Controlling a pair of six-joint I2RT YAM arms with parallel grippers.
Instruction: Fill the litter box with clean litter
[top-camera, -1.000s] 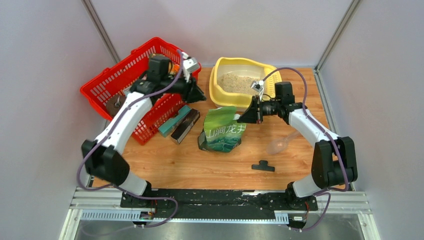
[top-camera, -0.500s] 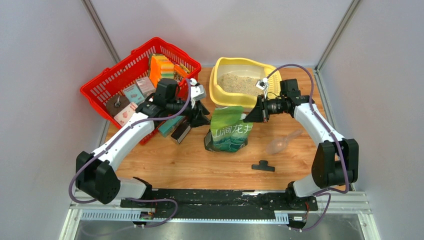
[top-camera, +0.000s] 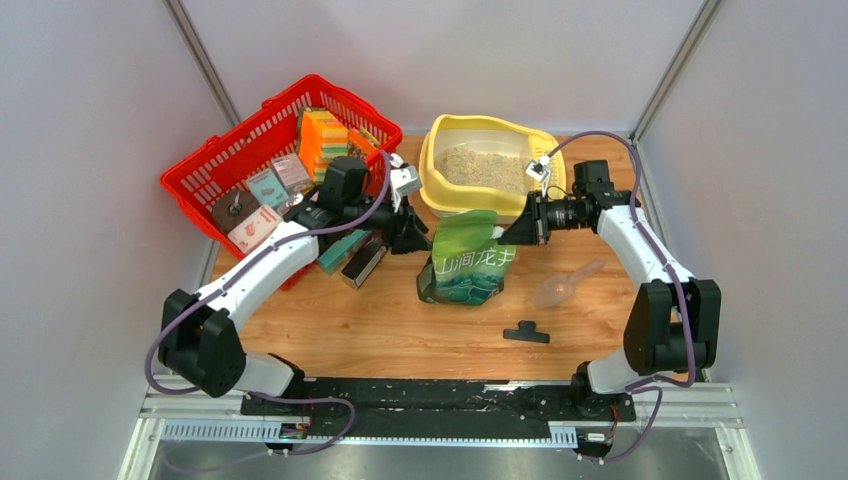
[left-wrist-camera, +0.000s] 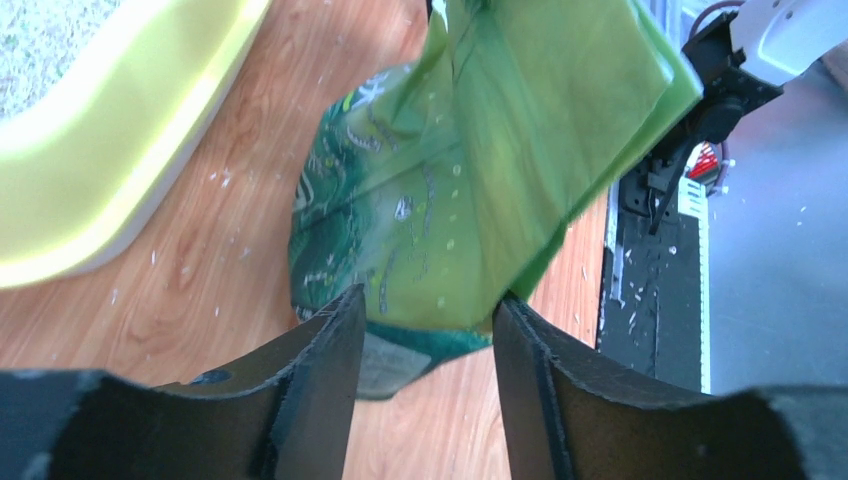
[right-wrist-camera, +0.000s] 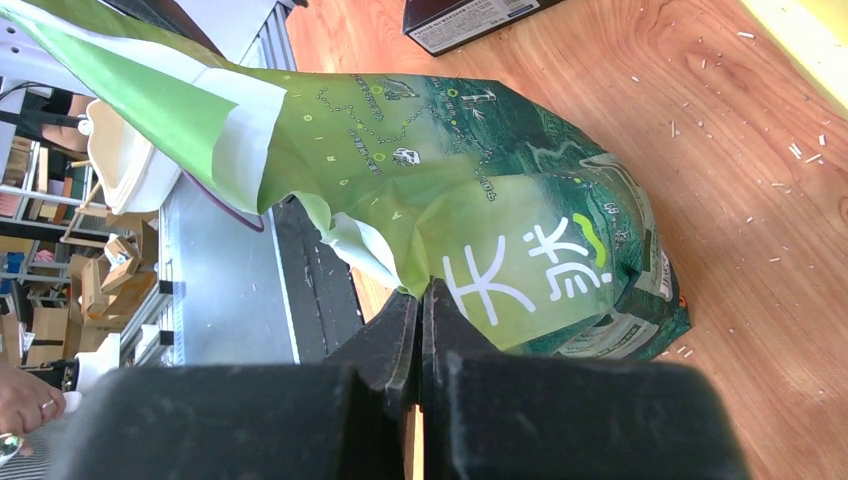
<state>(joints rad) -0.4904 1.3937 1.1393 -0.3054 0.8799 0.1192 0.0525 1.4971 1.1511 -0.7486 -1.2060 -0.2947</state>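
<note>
The pale yellow litter box (top-camera: 432, 185) stands at the back of the table with beige clean litter (top-camera: 484, 167) in its basin. In front of it a green printed bag (top-camera: 466, 262) stands upright. My right gripper (top-camera: 508, 234) is shut on the bag's upper right edge, and the right wrist view shows the film pinched at its tips (right-wrist-camera: 421, 293). My left gripper (top-camera: 419, 240) is open just left of the bag. In the left wrist view the bag (left-wrist-camera: 480, 180) fills the space beyond the parted fingertips (left-wrist-camera: 428, 312), and the litter box (left-wrist-camera: 120, 150) lies at the left.
A red mesh basket (top-camera: 205, 175) with several boxes sits at the back left. Two boxes (top-camera: 362, 256) lie beside it under my left arm. A clear scoop (top-camera: 562, 287) and a black T-shaped piece (top-camera: 526, 332) lie right of the bag. Stray granules dot the wood.
My left arm swung from over the basket down and right to the bag's left side, and its jaws widened. The right gripper shifted right, carrying the bag's top with it.
</note>
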